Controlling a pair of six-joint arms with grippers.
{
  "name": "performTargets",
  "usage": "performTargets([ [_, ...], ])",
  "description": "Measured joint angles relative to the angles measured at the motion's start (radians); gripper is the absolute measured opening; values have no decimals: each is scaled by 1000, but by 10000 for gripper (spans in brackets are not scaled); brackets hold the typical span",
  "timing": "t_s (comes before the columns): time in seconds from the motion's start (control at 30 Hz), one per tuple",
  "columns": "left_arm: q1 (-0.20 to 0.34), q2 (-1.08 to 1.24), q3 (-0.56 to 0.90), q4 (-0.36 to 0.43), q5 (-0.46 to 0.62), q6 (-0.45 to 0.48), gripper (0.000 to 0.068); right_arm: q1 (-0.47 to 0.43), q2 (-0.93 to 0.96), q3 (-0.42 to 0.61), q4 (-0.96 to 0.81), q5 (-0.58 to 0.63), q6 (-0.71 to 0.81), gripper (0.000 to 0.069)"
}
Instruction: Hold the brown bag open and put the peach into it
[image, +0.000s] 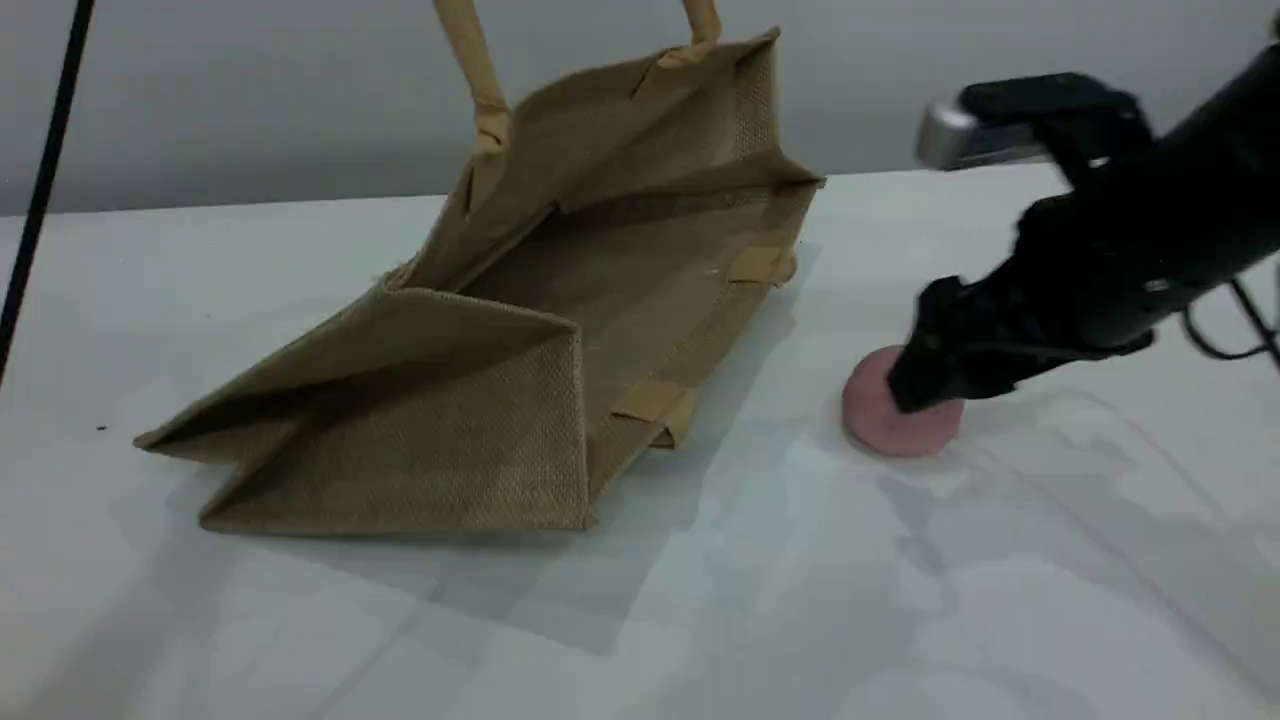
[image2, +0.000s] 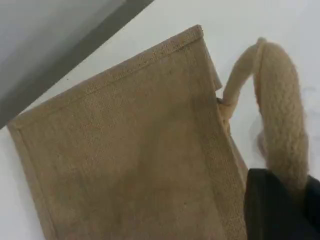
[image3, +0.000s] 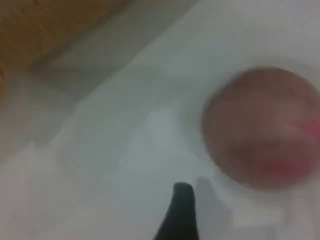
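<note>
White bench (image: 900, 600), grey wall behind: brown bag (image: 520, 330) lies on its side, mouth facing right, top handle (image2: 280, 110) pinched in the closed left end effector (image2: 280, 210). Right end effector (image: 925, 385) is spread wide over the peach (image: 895, 415), not gripping yet. Risks: round peach rolls off if a finger nudges it, or bag mouth sags if the handle slips.

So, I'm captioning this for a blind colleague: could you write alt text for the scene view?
A large tan-brown woven jute tote bag lies on its side on a white table, mouth open, one loop handle pulled upward. To its right, the right arm's black tool is lowered over a small round dusty-pink peach.
</note>
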Motion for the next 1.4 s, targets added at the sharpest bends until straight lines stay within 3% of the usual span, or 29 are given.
performTargets([
  [0.87,0,0,0,-3,0,0,85,15,197,-157,-10,-27,-12,572],
  [0.93,0,0,0,-3,0,0,85,15,200,-157,-10,-27,-12,535],
  [1.0,0,0,0,-4,0,0,85,15,200,-157,-10,-25,-12,455],
  [1.23,0,0,0,-4,0,0,85,14,198,-157,-9,-12,-7,74],
  [1.4,0,0,0,-4,0,2,85,14,152,-153,-16,-39,-5,36],
])
